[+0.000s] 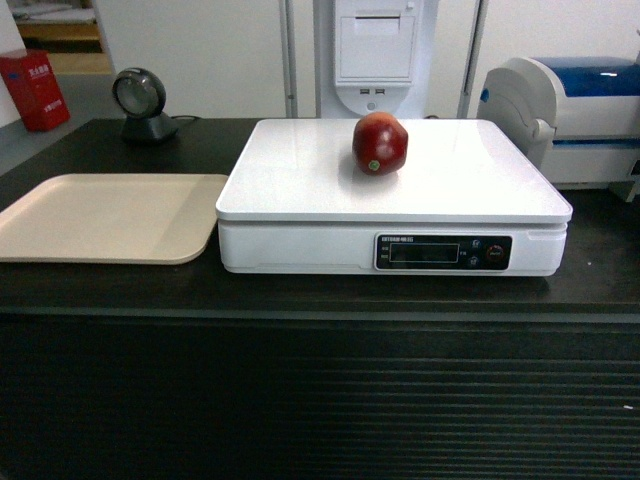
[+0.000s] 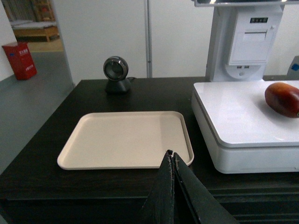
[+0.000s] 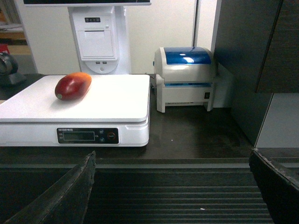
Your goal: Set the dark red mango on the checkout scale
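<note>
On the scale (image 1: 395, 185), toward its back, the dark red mango (image 1: 380, 143) is seen resting free in the head view. Ahead-right of the closed left pincer (image 2: 171, 158) it lies; ahead-left of the right pincer (image 3: 173, 186), seemingly spread wide, withdrawn below the checkout (image 3: 187, 140).

Dark red mango (image 1: 380, 143), white scale (image 1: 300, 180), beige tray (image 1: 100, 215).

Bright even light; soft glare on scale (image 1: 300, 180); sharp focus.
</note>
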Controlling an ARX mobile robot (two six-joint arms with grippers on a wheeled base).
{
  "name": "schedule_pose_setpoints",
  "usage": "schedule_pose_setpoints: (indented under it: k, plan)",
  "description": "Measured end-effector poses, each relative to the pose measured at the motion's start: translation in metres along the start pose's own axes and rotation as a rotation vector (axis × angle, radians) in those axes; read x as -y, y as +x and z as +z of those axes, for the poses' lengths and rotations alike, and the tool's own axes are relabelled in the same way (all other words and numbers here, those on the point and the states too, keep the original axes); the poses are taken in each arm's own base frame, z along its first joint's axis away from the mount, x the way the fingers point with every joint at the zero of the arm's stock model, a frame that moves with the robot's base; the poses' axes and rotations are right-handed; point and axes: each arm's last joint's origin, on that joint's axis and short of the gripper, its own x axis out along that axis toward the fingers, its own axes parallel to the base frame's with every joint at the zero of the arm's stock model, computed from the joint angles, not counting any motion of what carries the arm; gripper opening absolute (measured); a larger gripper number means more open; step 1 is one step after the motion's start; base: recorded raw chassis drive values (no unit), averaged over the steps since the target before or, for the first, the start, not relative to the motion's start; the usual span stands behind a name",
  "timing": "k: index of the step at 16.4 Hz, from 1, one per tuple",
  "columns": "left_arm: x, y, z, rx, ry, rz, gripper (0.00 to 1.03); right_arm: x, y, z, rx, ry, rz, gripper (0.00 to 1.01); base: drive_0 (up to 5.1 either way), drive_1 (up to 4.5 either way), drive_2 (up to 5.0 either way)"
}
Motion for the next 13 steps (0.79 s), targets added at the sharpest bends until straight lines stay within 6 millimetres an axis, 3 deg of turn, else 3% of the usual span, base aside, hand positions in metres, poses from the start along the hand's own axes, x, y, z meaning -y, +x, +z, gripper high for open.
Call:
schedule_pose_setpoints:
  k: [11, 13]
  plan:
    - [0.000, -0.042, -0.030, -0.005, 0.000, 0.000, 0.02, 0.000, 0.000, 0.000, 0.000, 0.000, 0.000, 0.98, 0.0, 0.00, 0.0]
    - [0.000, -0.046, -0.028, 0.008, 0.000, 0.000, 0.02, 0.000, 0.000, 0.000, 0.000, 0.000, 0.000, 0.98, 0.0, 0.00, 0.0]
